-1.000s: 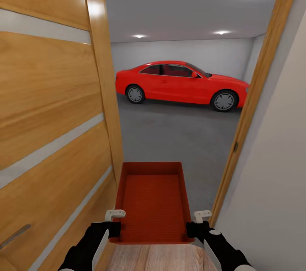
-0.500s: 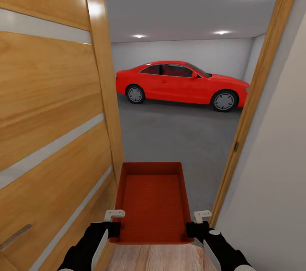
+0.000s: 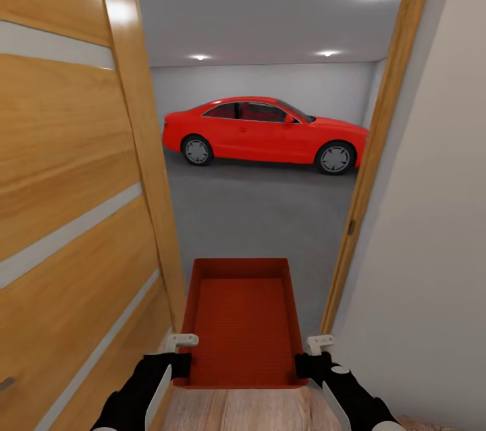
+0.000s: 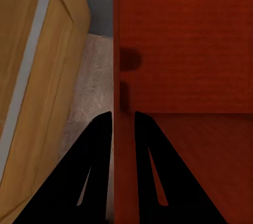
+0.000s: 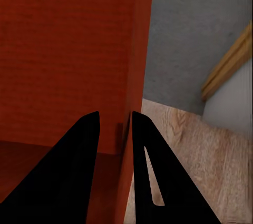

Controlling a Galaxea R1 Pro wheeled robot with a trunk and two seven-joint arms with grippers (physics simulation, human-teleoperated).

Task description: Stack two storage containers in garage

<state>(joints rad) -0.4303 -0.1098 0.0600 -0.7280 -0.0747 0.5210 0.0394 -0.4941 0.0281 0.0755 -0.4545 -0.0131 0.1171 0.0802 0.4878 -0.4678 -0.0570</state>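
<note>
We are clamping our left pincer (image 3: pixel 181 354) on the left wall of a red-orange storage container (image 3: pixel 241 323), and our right pincer (image 3: pixel 312 355) on its right wall, one finger either side of each wall. The container is hanging level between them in a doorway. A wooden door (image 3: pixel 74 181) is standing left of the left pincer. Beyond lie the garage floor (image 3: pixel 256 215) and a red car (image 3: pixel 263 128).

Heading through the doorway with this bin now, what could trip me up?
The open wooden door sits very close to the left gripper and the storage container; drifting left could clip it. Each gripper, including the right gripper, pinches only a thin side wall near one end, so a bump on the door frame might twist it loose.
</note>
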